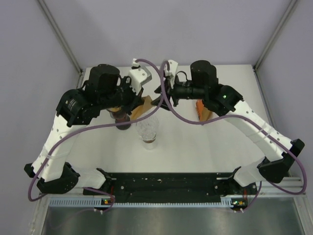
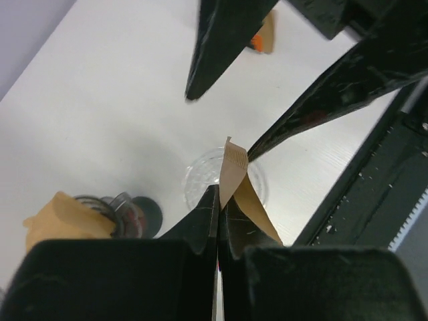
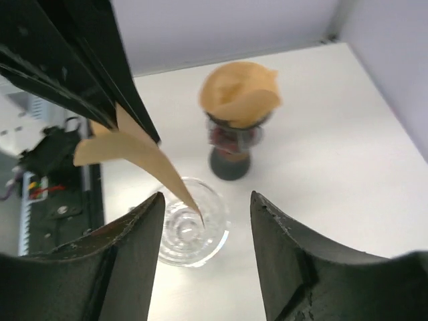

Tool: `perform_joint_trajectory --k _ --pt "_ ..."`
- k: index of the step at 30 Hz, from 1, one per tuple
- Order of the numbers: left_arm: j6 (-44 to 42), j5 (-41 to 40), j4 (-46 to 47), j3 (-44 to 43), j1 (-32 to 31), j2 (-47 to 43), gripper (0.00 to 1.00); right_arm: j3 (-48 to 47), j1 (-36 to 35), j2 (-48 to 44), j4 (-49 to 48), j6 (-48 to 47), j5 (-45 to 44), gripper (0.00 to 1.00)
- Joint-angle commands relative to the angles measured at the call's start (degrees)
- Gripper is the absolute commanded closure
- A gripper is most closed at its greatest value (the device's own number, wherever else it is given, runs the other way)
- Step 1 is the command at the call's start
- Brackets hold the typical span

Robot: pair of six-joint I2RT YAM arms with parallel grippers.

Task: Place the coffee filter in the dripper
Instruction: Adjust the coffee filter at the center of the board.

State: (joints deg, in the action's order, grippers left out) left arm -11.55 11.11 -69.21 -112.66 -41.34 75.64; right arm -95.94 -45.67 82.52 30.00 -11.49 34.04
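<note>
My left gripper (image 2: 219, 194) is shut on the upper edge of a brown paper coffee filter (image 2: 234, 175), which hangs in the air above the clear glass dripper (image 2: 200, 179). In the right wrist view the filter (image 3: 134, 150) points its tip down over the dripper (image 3: 190, 231). My right gripper (image 3: 206, 200) is open just beside the filter, with nothing between its fingers (image 3: 287, 241). From above, the filter (image 1: 139, 108) shows between the two wrists, just behind the dripper (image 1: 147, 129).
A dark-footed stand (image 3: 231, 160) topped with a stack of brown filters (image 3: 239, 92) is left of the dripper in the top view (image 1: 121, 117). An orange-and-tan object (image 1: 203, 110) lies under the right arm. The black base rail (image 1: 166, 183) runs along the near edge.
</note>
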Motion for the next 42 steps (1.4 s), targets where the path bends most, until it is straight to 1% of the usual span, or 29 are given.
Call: perform_joint_trajectory --k 1,5,8,9,11,14,19,22,24,28,32,36,40,42 --pt "7.3 -13.0 6.2 -0.6 3.5 -0.7 1.00 2.2 0.4 -5.3 -11.0 6.6 -22.5 0.44" --pt "13.1 -22.2 8.7 -0.9 4.8 -0.6 1.00 6.3 -0.8 -7.9 -20.1 13.5 -26.7 0.45" --pt "16.6 -28.8 10.3 -1.9 5.8 -0.1 1.00 9.4 -7.5 -7.9 -27.4 15.2 -33.8 0.45" --pt "17.6 -30.0 10.7 -2.3 6.0 -0.1 1.00 10.2 -9.6 -7.4 -29.5 15.4 -36.9 0.44" --pt "19.8 -31.3 11.0 -2.6 6.4 -0.1 1.00 12.3 -12.5 -6.0 -35.9 17.5 -39.9 0.44" --pt "22.3 -33.4 11.3 -2.8 7.2 0.1 1.00 14.0 -14.5 -3.1 -44.1 21.9 -40.4 0.44" --pt "23.4 -35.5 11.5 -2.5 7.5 0.1 1.00 10.4 -16.3 2.8 -49.1 23.0 -41.2 0.43" --pt "23.4 -35.3 11.3 -2.3 7.5 0.2 1.00 9.0 -16.3 5.1 -50.5 23.6 -40.0 0.44" --pt "23.4 -35.4 11.4 -2.3 7.5 0.2 1.00 7.5 -16.3 6.9 -50.6 23.9 -39.6 0.47" --pt "23.4 -34.7 11.3 -2.4 7.5 0.3 1.00 5.5 -16.3 9.6 -49.9 23.7 -41.2 0.51" --pt "23.0 -36.1 11.5 -2.1 7.4 0.2 1.00 6.1 -15.9 9.8 -50.7 23.7 -41.7 0.52" --pt "23.0 -35.7 11.5 -2.2 7.5 0.1 1.00 5.6 -15.9 10.3 -50.6 23.4 -42.5 0.52" --pt "23.1 -35.7 11.5 -2.2 7.5 0.2 1.00 4.3 -16.0 11.5 -49.6 22.4 -45.1 0.52" --pt "23.1 -35.5 11.4 -2.4 7.5 0.3 1.00 3.0 -16.0 12.9 -48.2 20.8 -47.2 0.56"
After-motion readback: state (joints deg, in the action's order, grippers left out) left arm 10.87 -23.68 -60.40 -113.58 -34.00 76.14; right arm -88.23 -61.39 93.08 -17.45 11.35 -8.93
